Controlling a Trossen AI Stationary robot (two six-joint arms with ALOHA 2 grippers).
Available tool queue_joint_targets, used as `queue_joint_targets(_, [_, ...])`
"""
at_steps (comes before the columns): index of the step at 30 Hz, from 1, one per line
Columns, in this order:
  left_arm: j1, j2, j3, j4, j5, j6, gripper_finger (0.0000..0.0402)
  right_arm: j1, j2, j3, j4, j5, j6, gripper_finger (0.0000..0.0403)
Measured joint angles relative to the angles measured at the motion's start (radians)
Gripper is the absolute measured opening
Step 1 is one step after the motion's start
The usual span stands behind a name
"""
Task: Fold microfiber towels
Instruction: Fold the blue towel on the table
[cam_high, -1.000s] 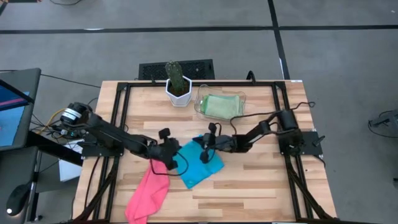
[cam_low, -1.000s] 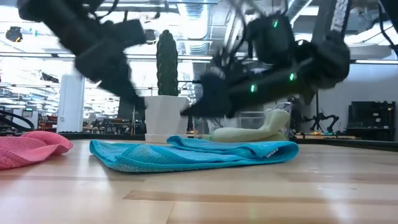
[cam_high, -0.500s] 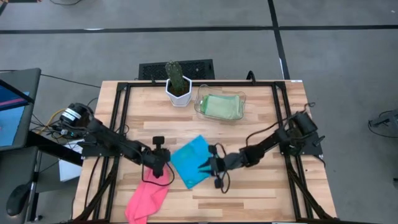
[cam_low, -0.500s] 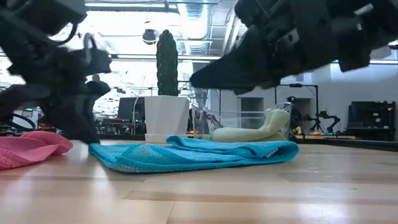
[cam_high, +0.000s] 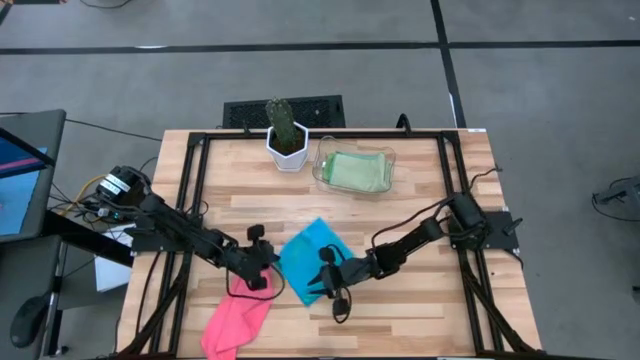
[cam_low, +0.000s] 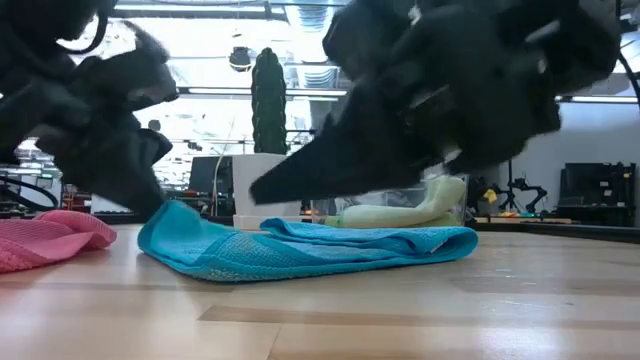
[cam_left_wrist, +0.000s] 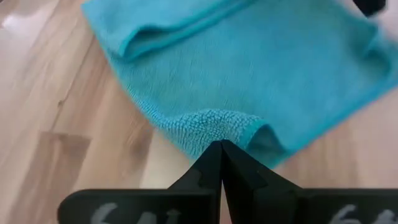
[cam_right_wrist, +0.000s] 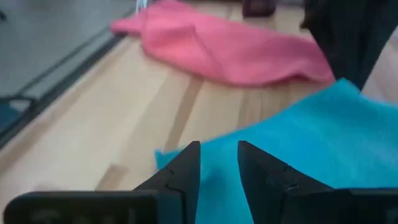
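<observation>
Now nudging the turquoise corner

Left gripper (cam_left_wrist: 221, 149) shut against turquoise towel's corner, not gripping it: fold not yet started. Right gripper (cam_right_wrist: 217, 163) newly parted, holding nothing, low over the towel's near edge. Both arms stretched flat toward mid-table. Pink towel (cam_high: 238, 315) just beside; 1 green towel (cam_high: 355, 171) in clear tray (cam_high: 389, 156).

No text, label or brand reads clearly in any view. The left gripper's (cam_left_wrist: 221, 152) mount carries pale markings along the picture's edge, perhaps numerals, but they are cut off and too blurred to make out.
</observation>
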Motion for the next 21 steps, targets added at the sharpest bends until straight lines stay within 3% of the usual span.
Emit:
queue_joint_targets(3, [-0.011,0.000,0.000,0.061,-0.004,-0.066,0.0000,0.028,-0.066,0.001,-0.111,0.006,0.003,0.0126])
queue_joint_targets(7, [-0.021,0.035,0.000,0.093,0.013,-0.167,0.0000,0.080,-0.113,0.000,-0.240,0.119,0.020,0.0116])
queue_joint_targets(10, [-0.044,0.099,0.001,0.093,0.058,-0.228,0.0000,0.117,-0.099,0.001,-0.195,0.196,0.018,0.0109])
queue_joint_targets(16, [-0.098,0.204,0.006,0.208,0.003,-0.317,0.0000,0.131,0.017,0.001,-0.021,0.243,0.078,0.0098])
queue_joint_targets(21, [-0.132,0.227,0.035,0.265,0.015,-0.305,0.0000,0.152,0.057,0.006,-0.093,0.255,0.209,0.0090])
